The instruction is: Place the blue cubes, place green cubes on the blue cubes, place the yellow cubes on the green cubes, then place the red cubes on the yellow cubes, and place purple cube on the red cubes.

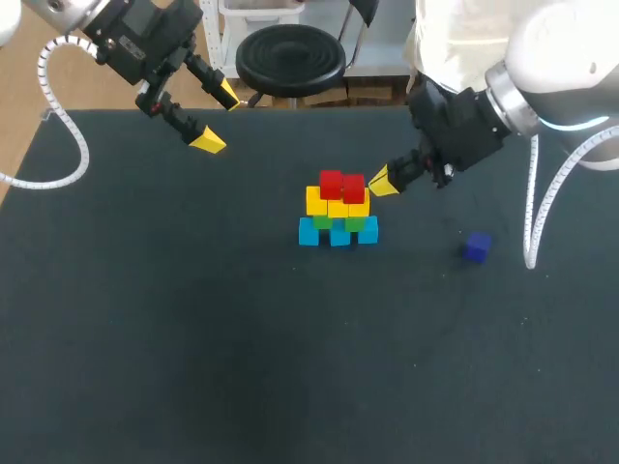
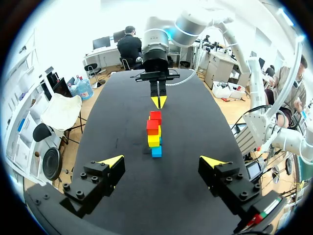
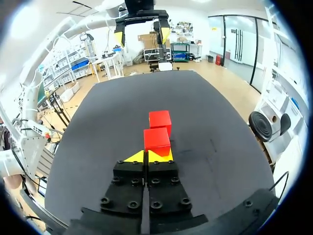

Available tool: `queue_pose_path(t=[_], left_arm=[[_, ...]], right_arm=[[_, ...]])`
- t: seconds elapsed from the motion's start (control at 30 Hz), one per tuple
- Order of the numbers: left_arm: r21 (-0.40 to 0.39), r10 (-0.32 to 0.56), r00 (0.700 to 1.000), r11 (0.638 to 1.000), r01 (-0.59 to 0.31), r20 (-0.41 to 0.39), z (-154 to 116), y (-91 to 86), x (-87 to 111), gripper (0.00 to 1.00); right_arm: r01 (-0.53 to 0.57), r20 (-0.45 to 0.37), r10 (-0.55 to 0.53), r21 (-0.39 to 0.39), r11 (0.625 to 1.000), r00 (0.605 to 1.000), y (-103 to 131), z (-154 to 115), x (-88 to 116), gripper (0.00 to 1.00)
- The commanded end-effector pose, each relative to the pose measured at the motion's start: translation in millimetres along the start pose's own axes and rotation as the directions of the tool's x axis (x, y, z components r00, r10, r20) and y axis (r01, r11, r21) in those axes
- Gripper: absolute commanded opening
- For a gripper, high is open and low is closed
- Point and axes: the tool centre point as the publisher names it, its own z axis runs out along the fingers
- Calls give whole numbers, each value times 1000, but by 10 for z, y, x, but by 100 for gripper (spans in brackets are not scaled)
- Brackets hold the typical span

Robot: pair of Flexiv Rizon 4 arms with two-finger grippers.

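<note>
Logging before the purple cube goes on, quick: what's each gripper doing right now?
Left gripper: jaws open, empty.
Right gripper: jaws shut, empty, just right of the right-hand red cube.

Left fingers (image 2: 100,178) apart, right fingers (image 3: 160,164) together

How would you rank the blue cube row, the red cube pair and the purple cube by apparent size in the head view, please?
Largest: blue cube row, three cubes wide.
Next: red cube pair, two wide.
Smallest: purple cube, a single cube lying apart.
</note>
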Motion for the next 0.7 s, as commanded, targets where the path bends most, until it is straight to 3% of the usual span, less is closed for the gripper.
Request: queue_pose_path(t=[0.03, 0.7], left_arm=[[-2, 3, 1000, 1000, -3, 2, 4, -6, 9, 100], [-2, 3, 1000, 1000, -3, 2, 4, -6, 9, 100]], right_arm=[[-3, 1, 3, -6, 1000, 1000, -33, 21, 16, 0], [6, 6, -6, -23, 1000, 1000, -99, 82, -17, 0]])
